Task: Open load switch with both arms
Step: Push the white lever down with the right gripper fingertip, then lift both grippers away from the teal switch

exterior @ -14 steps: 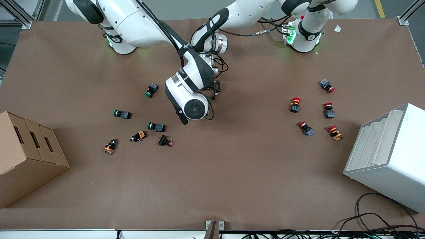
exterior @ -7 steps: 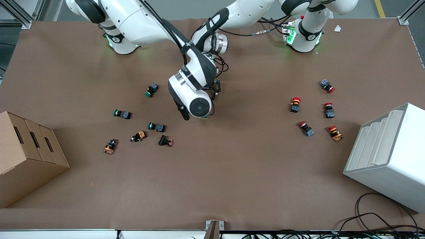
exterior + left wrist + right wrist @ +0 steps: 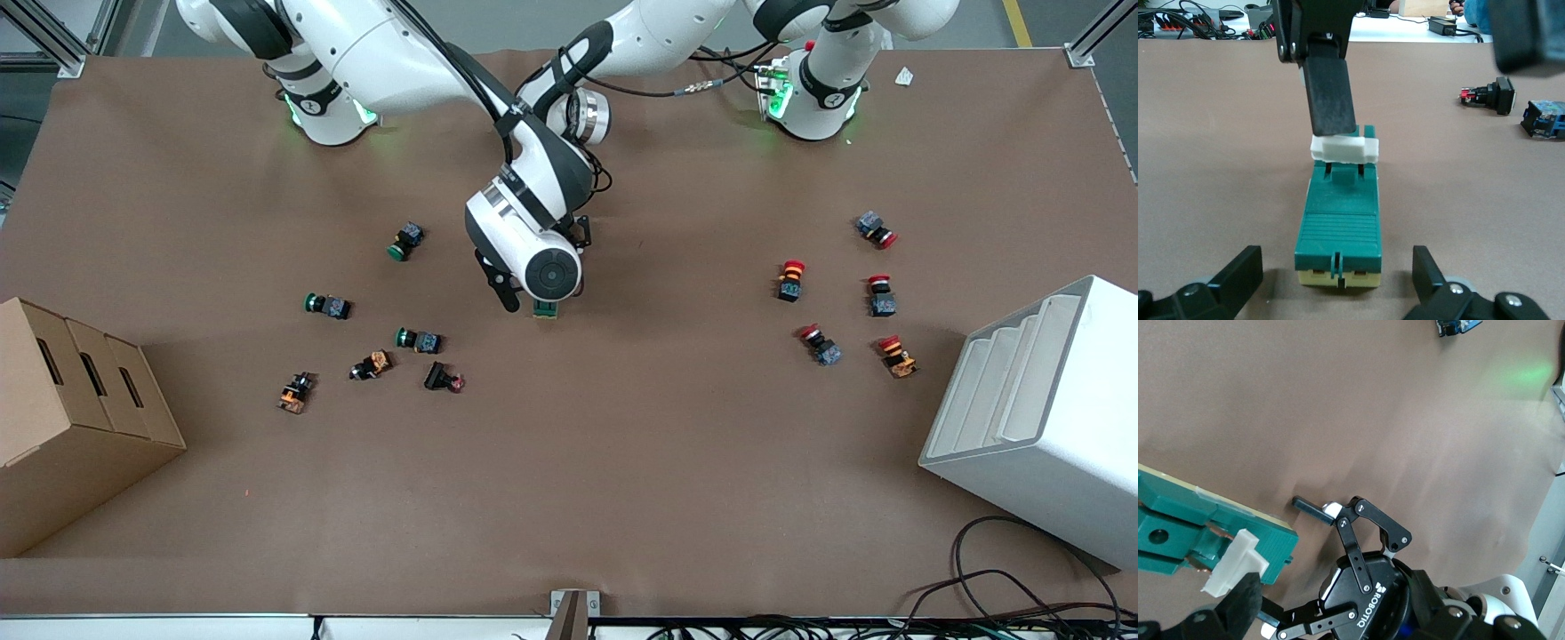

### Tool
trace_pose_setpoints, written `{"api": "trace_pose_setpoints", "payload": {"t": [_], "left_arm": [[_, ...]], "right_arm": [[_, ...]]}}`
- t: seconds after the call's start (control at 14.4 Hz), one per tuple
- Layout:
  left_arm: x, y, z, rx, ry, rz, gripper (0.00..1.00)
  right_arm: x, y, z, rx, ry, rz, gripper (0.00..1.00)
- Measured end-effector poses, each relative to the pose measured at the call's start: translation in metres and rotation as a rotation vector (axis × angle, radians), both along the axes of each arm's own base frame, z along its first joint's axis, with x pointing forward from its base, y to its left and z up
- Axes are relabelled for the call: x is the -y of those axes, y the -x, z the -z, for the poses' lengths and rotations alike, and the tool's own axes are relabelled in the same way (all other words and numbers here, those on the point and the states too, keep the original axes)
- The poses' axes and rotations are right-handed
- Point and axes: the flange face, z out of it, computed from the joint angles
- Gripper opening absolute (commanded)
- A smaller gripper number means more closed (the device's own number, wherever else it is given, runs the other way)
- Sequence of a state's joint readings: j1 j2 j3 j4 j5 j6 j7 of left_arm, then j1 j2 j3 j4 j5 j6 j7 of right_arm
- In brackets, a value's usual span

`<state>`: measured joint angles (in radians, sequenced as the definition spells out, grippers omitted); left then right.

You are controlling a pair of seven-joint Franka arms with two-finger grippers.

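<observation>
1. Your right arm's wrist has swung toward the left arm's end of the table since a second ago, and the right gripper [image 3: 544, 299] now sits low over the load switch [image 3: 545, 309], just above the centre of the front view
2. Its fingers are spread; one finger [image 3: 1330, 100] rests against the white lever [image 3: 1343, 149]
3. Your left gripper [image 3: 1335, 261] is down at the table with its fingers released, one on each side of the switch's end and not touching it
4. The dark-green switch lies flat on the mat, lever end toward the right gripper
5. Green-capped push buttons [image 3: 407, 240] lie scattered toward the right arm's end, red-capped ones [image 3: 791, 279] toward the left arm's end, all well apart from the switch
6. A cardboard box [image 3: 71, 418] and a white bin [image 3: 1040, 418] stand at the table's two ends on the brown mat [image 3: 622, 462]; cables [image 3: 1022, 604] trail along the lower edge
</observation>
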<state>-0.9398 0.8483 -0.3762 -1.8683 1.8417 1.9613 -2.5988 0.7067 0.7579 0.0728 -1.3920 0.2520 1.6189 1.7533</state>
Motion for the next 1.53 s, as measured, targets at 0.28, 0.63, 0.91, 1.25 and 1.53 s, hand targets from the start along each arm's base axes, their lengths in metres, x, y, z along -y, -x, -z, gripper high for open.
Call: {"api": "trace_pose_setpoints", "payload": {"t": [0.28,0.63,0.91,1.25,1.53], "left_arm": [[0.000,0.000,0.000,0.001,-0.001,0.000,1.00],[-0.001,-0.001,0.000,0.001,-0.001,0.000,1.00],[-0.001,-0.001,0.000,0.001,-0.001,-0.001,1.00],[0.003,-0.002,-0.003,-0.015,0.020,-0.038,0.99],[0.017,0.002,-0.027,-0.058,0.061,-0.109,0.99]], "right_arm": [[0.003,0.002,0.014,0.011,-0.001,0.011,1.00],[0.004,0.007,0.026,0.022,-0.003,0.015,1.00],[0.004,0.005,0.025,0.025,-0.004,0.017,1.00],[0.030,-0.034,-0.006,0.102,-0.039,-0.110,1.00],[0.099,-0.093,-0.050,0.146,-0.149,-0.270,1.00]]}}
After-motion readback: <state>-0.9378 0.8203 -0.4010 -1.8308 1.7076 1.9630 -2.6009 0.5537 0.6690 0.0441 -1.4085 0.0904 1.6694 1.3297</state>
